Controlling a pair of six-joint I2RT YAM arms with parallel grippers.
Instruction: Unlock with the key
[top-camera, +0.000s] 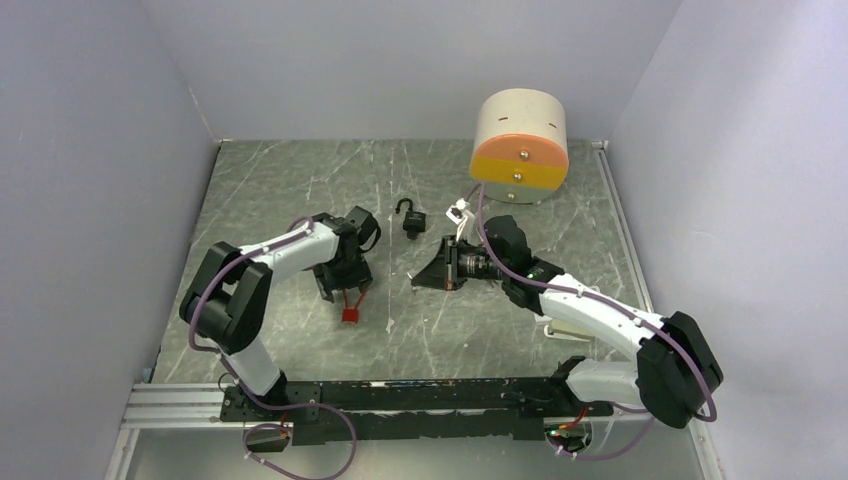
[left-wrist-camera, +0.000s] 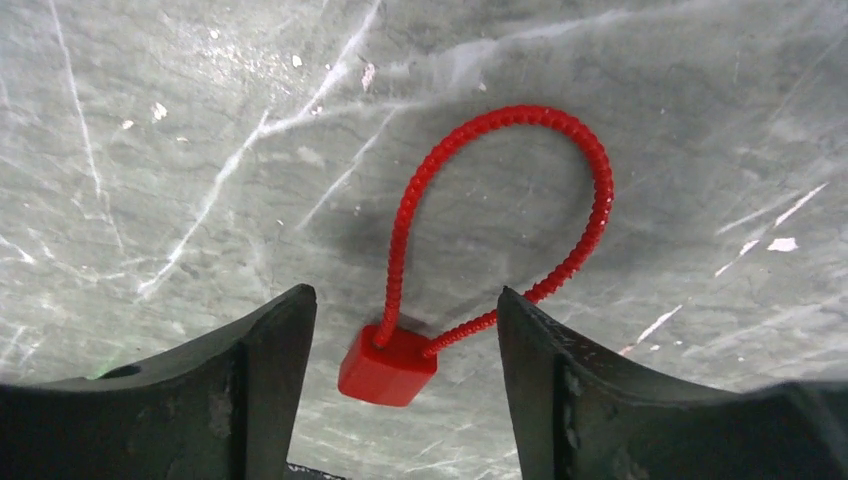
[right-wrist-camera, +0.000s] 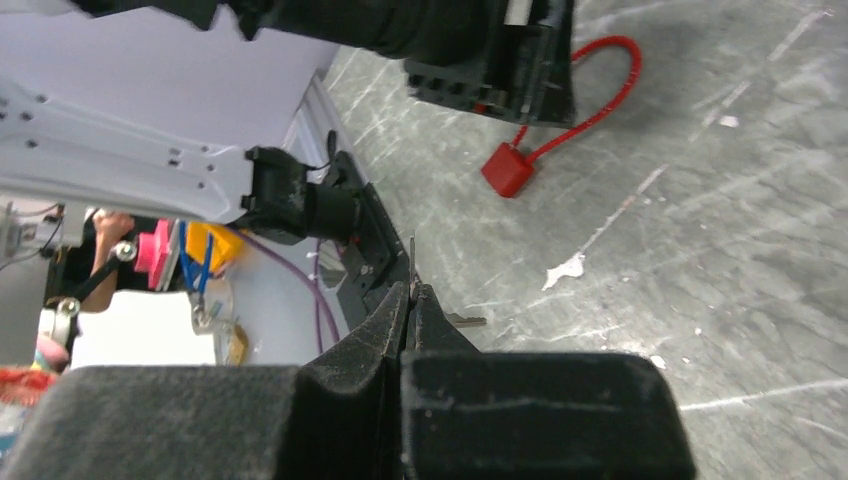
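Observation:
A small black padlock (top-camera: 411, 221) lies on the grey table (top-camera: 290, 180) at mid-back, its shackle pointing away, apart from both grippers. My right gripper (top-camera: 416, 281) (right-wrist-camera: 410, 290) is held raised, pointing left, just in front of the padlock. Its jaws are shut on the key, seen as a thin metal edge between the tips and a blade (right-wrist-camera: 466, 320) poking out beside one finger. My left gripper (top-camera: 352, 296) (left-wrist-camera: 403, 292) is open, pointing down. A red block with a red cord loop (left-wrist-camera: 388, 364) (top-camera: 351, 314) (right-wrist-camera: 507, 168) lies loose on the table between its fingers.
A beige drum with an orange and yellow face (top-camera: 518, 145) stands at the back right. A small white part (top-camera: 458, 213) sits in front of it. Pale walls close in the table on three sides. A rail (top-camera: 400, 395) runs along the near edge.

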